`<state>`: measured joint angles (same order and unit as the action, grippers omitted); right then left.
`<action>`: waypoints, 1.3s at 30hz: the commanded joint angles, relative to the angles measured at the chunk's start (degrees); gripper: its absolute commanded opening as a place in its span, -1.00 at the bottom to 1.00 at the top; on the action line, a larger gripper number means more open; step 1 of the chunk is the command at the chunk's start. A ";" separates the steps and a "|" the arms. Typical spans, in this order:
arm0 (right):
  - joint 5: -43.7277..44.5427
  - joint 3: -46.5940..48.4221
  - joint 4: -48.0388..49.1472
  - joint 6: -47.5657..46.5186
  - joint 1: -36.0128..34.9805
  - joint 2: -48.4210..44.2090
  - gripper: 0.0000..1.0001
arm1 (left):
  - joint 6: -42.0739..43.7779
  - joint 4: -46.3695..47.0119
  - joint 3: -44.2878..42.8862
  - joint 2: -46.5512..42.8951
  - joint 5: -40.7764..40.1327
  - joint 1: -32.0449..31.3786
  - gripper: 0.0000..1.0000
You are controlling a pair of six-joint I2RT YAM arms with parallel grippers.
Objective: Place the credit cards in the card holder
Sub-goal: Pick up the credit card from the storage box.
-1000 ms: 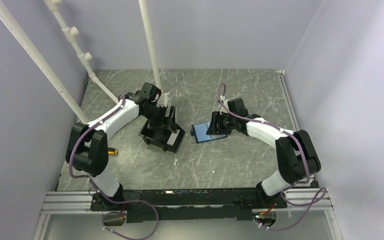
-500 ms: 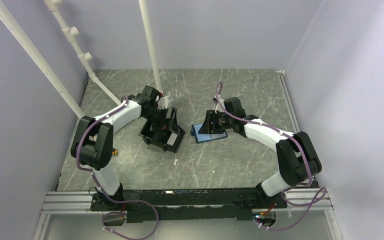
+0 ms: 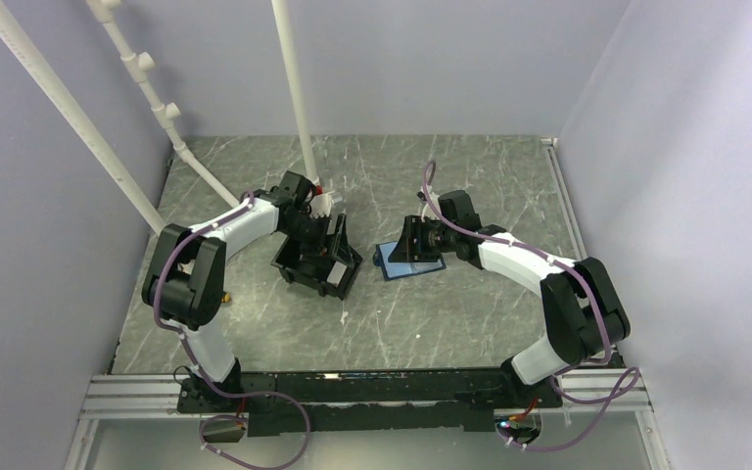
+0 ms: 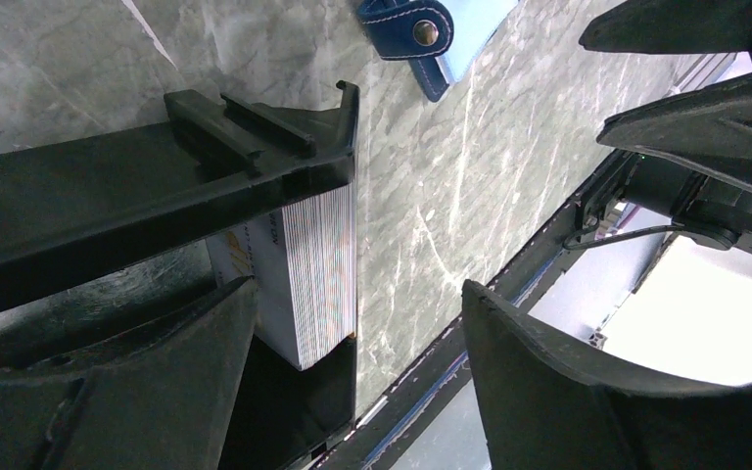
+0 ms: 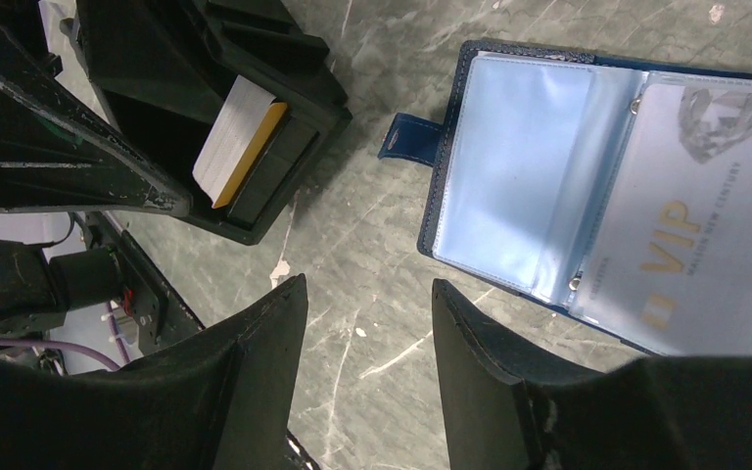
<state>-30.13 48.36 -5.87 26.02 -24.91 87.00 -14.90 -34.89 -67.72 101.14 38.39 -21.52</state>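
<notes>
Pick-up step: left claw hangs spread over the credit cards and must pinch just one. Right claw, also spread, hovers above the card holder at three o'clock.

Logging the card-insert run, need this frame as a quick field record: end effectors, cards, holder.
left end effector: open, holding nothing, at the black bin next to the card stack
right end effector: open, holding nothing, over bare table beside the card holder
card stack: in the black bin, orange-tan card on one face
card holder: lying open and flat, snap tab toward the bin
VIP card: sits in a clear sleeve of the card holder
</notes>
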 commanded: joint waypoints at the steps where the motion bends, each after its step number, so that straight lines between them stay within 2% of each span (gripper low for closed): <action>1: 0.14 0.15 2.64 0.08 -0.14 -0.21 0.04 | 0.03 0.79 0.17 -0.42 2.31 0.07 0.59; 12: 0.57 0.25 2.15 -0.25 -0.14 0.05 0.03 | 0.43 0.27 0.01 -0.17 2.01 0.07 0.21; 35: 0.86 0.42 1.56 -0.53 -0.14 -0.12 0.02 | 1.11 -2.64 -1.09 2.46 -1.15 0.07 -0.43; 37: 0.65 0.44 1.68 -0.47 -0.14 0.00 0.01 | 1.10 -2.68 -1.24 2.27 -1.17 0.07 -0.41; 39: 0.66 0.42 1.89 -0.36 -0.14 -0.07 0.01 | 0.91 -2.13 -1.00 1.64 -0.56 0.07 -0.25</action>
<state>-29.91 48.36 -5.93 26.00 -24.91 87.00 -14.70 -36.51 -67.72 103.35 37.21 -21.41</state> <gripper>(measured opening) 0.510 0.310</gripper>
